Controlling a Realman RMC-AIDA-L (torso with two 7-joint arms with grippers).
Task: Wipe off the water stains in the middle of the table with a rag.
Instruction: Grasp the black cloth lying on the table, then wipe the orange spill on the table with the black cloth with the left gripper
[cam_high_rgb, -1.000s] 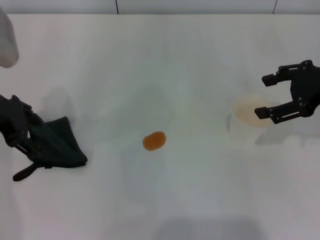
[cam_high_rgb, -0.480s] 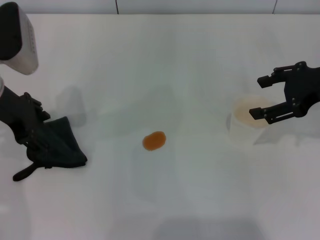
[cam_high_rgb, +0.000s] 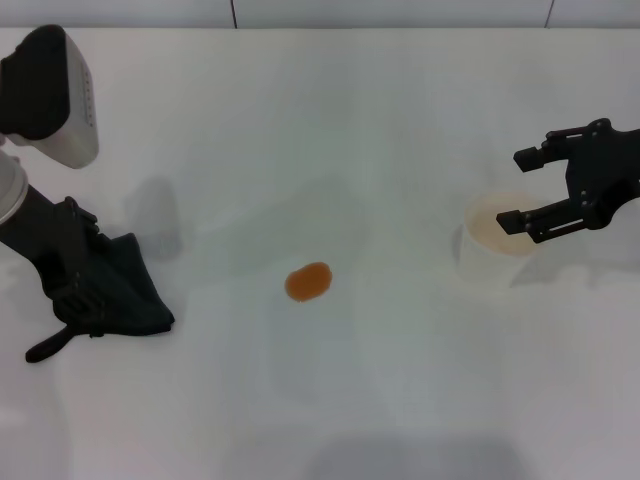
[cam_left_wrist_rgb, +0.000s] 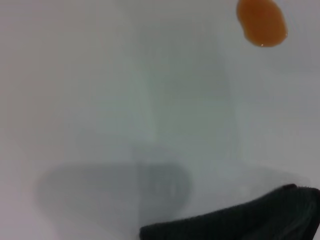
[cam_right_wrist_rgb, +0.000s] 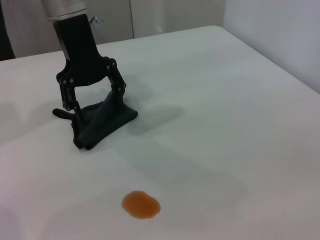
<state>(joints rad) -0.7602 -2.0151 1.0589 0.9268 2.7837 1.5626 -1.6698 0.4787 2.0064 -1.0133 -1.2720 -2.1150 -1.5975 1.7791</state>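
Rag (cam_high_rgb: 125, 290) far left on the table (cam_high_rgb: 330, 110), left pincer (cam_high_rgb: 85, 290) down on it right now, fingers straddling the lumpy folds. The right wrist view shows both fingers planted either side of the raised ridge of cloth, but whether they've clamped yet I can't tell. Short strap-like tail (cam_high_rgb: 48, 346) trails off the near-left corner, lying flat.

Handling call: soft, light, floppy stuff, zero stiffness. It'll drape and sag once lifted, so take it on the bunched middle ridge, not the thin edge or the tail, or it'll likely slip or dangle. Probably grippy enough vs. the smooth top; for wiping it needs pressing flat, w/ enough cloth under the fingers to drag.

Moving right: water stains (cam_high_rgb: 308, 282), one small orange oval blot mid-table, well apart from the rag, untouched, much smaller than the cloth. One pass should cover it, I'd guess.

Further right: white paper cup (cam_high_rgb: 495, 240), upright, a tint of orange inside. Right pincer (cam_high_rgb: 535, 190) hangs near and above the cup's far-right rim, fingers spread wide, holding nothing. Looks idle. Watch the cup if the wipe sweeps long; it's light and tips easily.
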